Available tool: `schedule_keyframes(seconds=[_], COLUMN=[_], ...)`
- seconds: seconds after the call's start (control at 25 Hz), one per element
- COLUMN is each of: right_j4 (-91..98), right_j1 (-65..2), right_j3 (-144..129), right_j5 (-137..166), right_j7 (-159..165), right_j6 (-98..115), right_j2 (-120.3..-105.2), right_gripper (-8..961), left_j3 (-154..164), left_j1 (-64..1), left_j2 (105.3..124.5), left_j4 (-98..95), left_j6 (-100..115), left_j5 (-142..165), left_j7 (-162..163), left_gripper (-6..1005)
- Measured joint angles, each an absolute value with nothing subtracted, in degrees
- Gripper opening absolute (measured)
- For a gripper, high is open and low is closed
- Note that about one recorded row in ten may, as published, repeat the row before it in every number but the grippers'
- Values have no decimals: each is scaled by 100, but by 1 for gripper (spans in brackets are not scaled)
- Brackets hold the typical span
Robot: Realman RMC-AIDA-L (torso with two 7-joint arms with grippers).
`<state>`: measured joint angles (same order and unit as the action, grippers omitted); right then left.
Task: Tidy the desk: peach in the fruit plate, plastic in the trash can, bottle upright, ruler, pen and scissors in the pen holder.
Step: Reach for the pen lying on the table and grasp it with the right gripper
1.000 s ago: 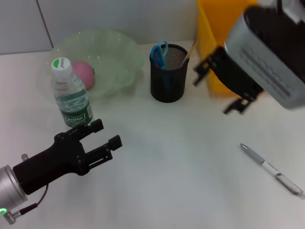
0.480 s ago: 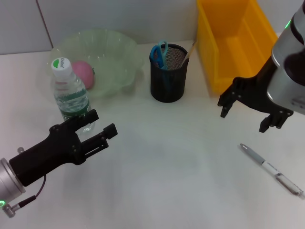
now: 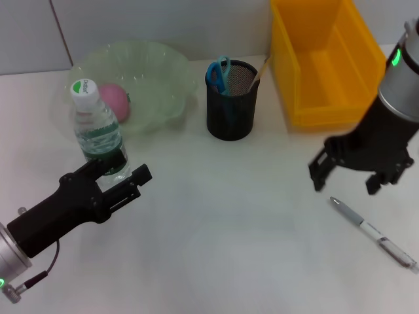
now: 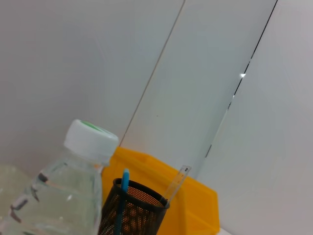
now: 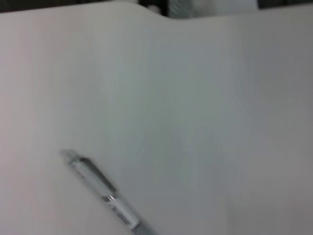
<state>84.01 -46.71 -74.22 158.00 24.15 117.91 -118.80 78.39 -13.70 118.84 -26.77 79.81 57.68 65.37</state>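
Silver and clear plastic, the slim pen [image 3: 373, 232] is the one item left loose on the white desk [image 3: 229, 248]. It lies flat at the robot's right, its long axis running diagonally: the silver tip sits nearer the middle of the desk, and the clear barrel trails away toward the front right edge.

The black right gripper [image 3: 353, 175] hangs just above and slightly behind the pen's tip, its two fingers spread apart with nothing between them. The right wrist view looks straight down on the pen [image 5: 105, 193] lying on bare desk, and shows none of that arm's own fingers. This arm is clearly the nearer one. In my judgement, the coming grasp calls for a move forward and to the right along the barrel, with the fingers turned to straddle the diagonal.

The black left gripper [image 3: 121, 176] is well apart from the pen, on the far left of the desk. Its fingers are parted and hold nothing, close beside the upright clear water bottle with a white cap [image 3: 98, 134].

Behind stand a pale green bowl-shaped fruit plate [image 3: 163, 72] holding a pink peach [image 3: 116, 101], a black mesh pen holder [image 3: 230, 104] with blue-handled scissors [image 3: 217, 73] and a clear ruler [image 4: 177, 183] inside, and a yellow plastic bin [image 3: 324, 65].
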Motion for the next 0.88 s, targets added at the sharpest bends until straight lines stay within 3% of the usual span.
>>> schedule_keyframes(seconds=[0.36, 0.88], right_j4=[8093, 7420], right_j1=[-4610, -4801], right_j3=[-7232, -7169], right_j5=[16121, 16671], right_j7=[1161, 202], right_j6=[12089, 11843], right_j2=[-11771, -11827], right_gripper=[796, 796], left_j3=[8018, 8001], left_j1=[-1447, -1541], left_j2=[11876, 11847], left_j4=[-2717, -2701], left_j6=[8089, 8092], left_j5=[5765, 5787], left_j7=[6305, 6333], left_gripper=[784, 785])
